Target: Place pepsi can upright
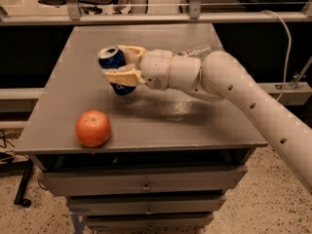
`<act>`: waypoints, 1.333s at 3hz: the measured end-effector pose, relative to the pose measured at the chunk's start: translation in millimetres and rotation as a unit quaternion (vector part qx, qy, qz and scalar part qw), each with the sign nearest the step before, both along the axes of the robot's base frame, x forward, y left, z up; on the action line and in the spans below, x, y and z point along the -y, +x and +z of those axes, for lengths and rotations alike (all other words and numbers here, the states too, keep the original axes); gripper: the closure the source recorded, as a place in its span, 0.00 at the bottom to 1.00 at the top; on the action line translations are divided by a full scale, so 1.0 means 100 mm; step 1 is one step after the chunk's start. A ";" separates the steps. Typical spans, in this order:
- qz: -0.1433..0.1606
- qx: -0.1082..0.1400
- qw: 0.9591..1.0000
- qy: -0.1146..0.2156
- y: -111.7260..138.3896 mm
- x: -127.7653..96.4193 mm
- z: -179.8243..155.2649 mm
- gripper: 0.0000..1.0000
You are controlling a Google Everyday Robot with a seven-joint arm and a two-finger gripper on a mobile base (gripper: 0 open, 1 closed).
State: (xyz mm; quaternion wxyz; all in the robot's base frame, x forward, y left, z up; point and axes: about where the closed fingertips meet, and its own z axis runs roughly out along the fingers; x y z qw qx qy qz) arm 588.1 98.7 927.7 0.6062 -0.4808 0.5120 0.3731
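Note:
The pepsi can (113, 62) is dark blue with a silver top. It is held in my gripper (123, 65), whose cream fingers (121, 75) are shut around its middle. The can is tilted, its top facing up and to the left, and it hangs just above the grey table (63, 106) near the middle. My white arm reaches in from the right. The can's bottom does not touch the table.
A red apple (93, 128) sits near the table's front left corner. A clear plastic bottle (197, 50) lies behind my arm, mostly hidden. Drawers run below the tabletop. A dark gap and a rail lie behind the table.

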 end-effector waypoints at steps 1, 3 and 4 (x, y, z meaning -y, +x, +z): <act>-0.007 -0.003 1.000 0.000 -0.05 0.11 -0.01 1.00; -0.021 -0.011 0.999 0.024 -0.12 0.27 -0.12 1.00; -0.026 -0.022 0.999 0.023 -0.12 0.30 -0.16 0.84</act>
